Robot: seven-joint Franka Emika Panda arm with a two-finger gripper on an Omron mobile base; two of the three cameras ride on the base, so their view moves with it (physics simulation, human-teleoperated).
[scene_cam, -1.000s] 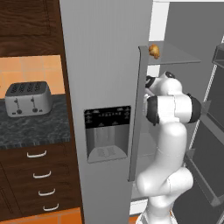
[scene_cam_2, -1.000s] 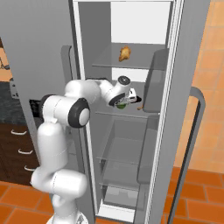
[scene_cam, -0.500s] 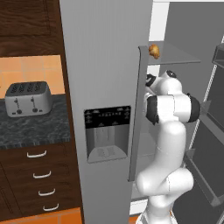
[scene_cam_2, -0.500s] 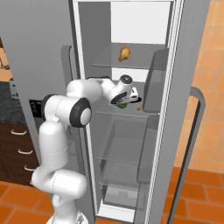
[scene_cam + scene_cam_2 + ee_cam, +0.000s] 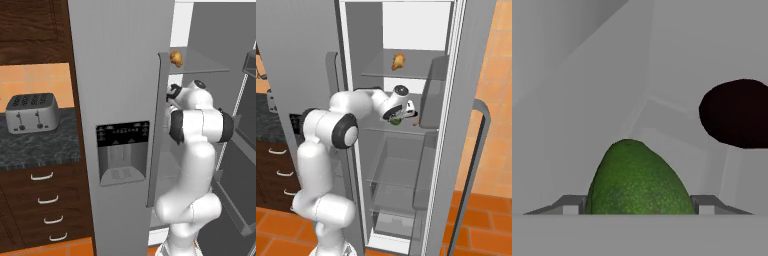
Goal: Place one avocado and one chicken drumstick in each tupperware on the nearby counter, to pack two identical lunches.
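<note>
My gripper [image 5: 399,118] reaches into the open fridge at the middle shelf. Its jaws press on both sides of a green avocado [image 5: 637,180], which lies on that shelf and shows as a green patch under the hand [image 5: 395,121]. A dark rounded object [image 5: 737,112] lies further back on the same shelf; a brownish piece [image 5: 415,122] shows beside the hand. One chicken drumstick [image 5: 398,61] rests on the shelf above and also shows from the left [image 5: 176,58]. The counter [image 5: 40,147] runs left of the fridge. The tupperware is out of view.
A silver toaster [image 5: 31,112] stands on the counter above drawers with curved handles [image 5: 47,200]. The closed fridge door with its dispenser [image 5: 122,152] stands left of the arm. The open door with its long handle [image 5: 476,165] hangs at the right.
The jaws have closed inward from wide open onto the avocado's sides. The hand has shifted slightly to the right over the middle shelf; the base has stayed put.
</note>
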